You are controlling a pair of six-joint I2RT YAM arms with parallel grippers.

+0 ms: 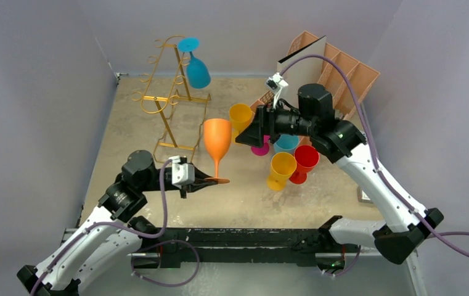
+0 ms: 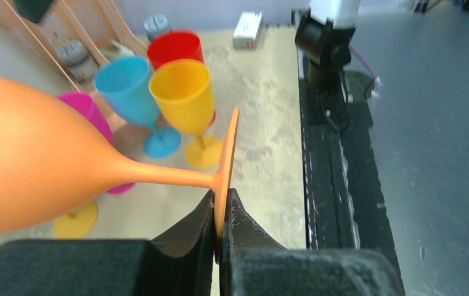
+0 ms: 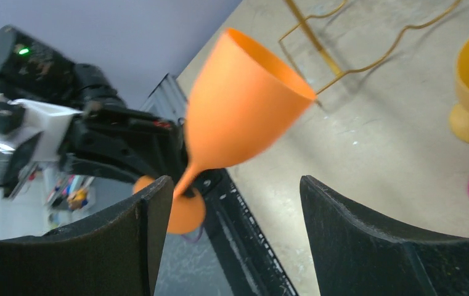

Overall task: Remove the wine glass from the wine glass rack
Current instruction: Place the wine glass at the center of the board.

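Now: left tool (image 2: 220, 206) clamped tight on the edge of the flat foot of the orange wine glass (image 1: 217, 140). The glass stands upright just past this tool's tips, bowl up. The foot is clear of the table (image 1: 127, 142). Right tool (image 3: 232, 185) has its jaws wide apart, empty, facing the orange bowl and not touching it. Wine glass rack (image 1: 170, 98) lies ahead of the right tool, beyond the glass and apart from it. A blue wine glass (image 1: 198, 73) hangs bowl-down near the rack's top.
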